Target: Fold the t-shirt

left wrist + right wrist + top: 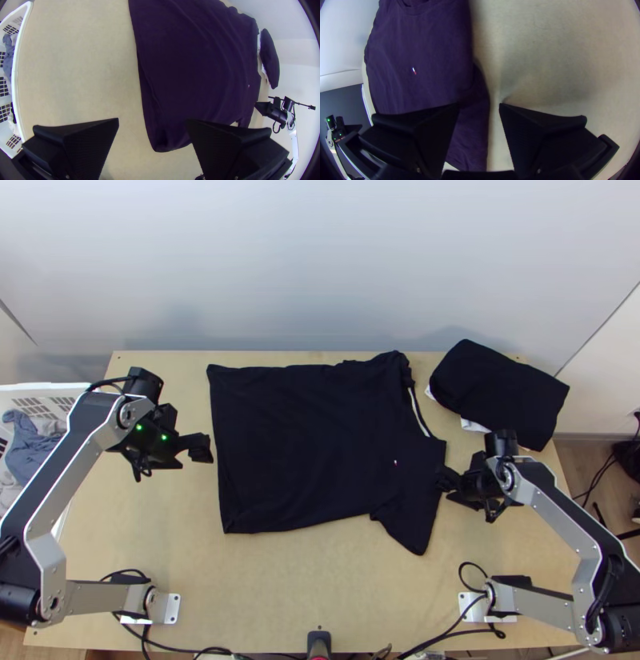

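None of the t-shirt point(312, 444) is pinched: the left gripper point(210, 448) is wide open just beside the shirt's hem point(226, 496), and the right gripper point(479, 104) is open at the near sleeve point(412, 524), its edge between the parted fingers. The shirt lies spread, front up; how its far sleeve lies, I can't tell. Past its collar point(418, 412) sits a dark folded pile point(500, 388); well off its hem stands a basket point(60, 388).

I'd expect light, soft knit, limp and hard to break. It will likely sag between holds and could drag into wrinkles. Best take both layers at the hem corner and at the near shoulder beside the sleeve, keeping the span lightly taut; the sleeve tip alone would probably twist.
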You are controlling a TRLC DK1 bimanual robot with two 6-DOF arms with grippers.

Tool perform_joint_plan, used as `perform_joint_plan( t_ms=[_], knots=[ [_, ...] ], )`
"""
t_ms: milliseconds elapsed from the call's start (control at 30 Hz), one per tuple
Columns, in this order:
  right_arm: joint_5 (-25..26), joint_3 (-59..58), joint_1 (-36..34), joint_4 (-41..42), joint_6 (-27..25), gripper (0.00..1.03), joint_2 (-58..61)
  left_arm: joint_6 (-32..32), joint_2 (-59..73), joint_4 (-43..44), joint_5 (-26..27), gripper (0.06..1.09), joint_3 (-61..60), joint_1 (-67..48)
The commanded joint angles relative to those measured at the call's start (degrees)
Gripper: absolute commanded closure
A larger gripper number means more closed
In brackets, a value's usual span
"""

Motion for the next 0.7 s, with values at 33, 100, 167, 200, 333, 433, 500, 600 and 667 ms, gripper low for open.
perform_joint_plan(
  t_ms=[33,100,167,200,333,433,500,600,667],
  knots=[
    [0.0,-0.5,2.9,3.3,0.9,0.63,1.1,-0.2,-1.8,-0.7,-0.4,0.11,-1.2,-0.2],
    [0.1,-0.5,2.9,3.7,0.9,0.63,1.4,-0.2,-2.3,-0.9,-0.4,0.11,-1.6,-0.2],
    [0.1,-0.7,2.9,4.2,0.9,0.64,1.6,-0.1,-2.6,-1.4,-0.4,0.11,-2.0,-0.2],
    [0.1,-0.8,2.9,4.5,0.9,0.64,1.6,0.0,-2.8,-2.0,-0.4,0.11,-2.2,-0.3],
    [0.1,-1.3,3.0,5.6,0.9,0.87,1.5,1.3,-2.8,-7.8,-0.4,0.11,-2.7,-3.1],
    [0.1,-1.8,2.9,6.2,0.9,0.97,1.3,3.0,-2.8,-10.2,-0.5,0.11,-4.4,-5.9],
    [0.1,-1.9,3.0,6.3,0.9,1.0,1.0,4.5,-2.9,-11.0,-0.6,0.11,-5.9,-7.8],
    [0.2,-1.9,2.6,6.3,0.9,1.0,0.1,4.7,-2.9,-11.0,-0.6,0.11,-6.2,-9.6],
    [0.2,-1.9,2.1,6.3,0.9,1.0,-0.4,4.6,-2.9,-11.0,-0.5,0.11,-6.1,-10.6]
  ],
)
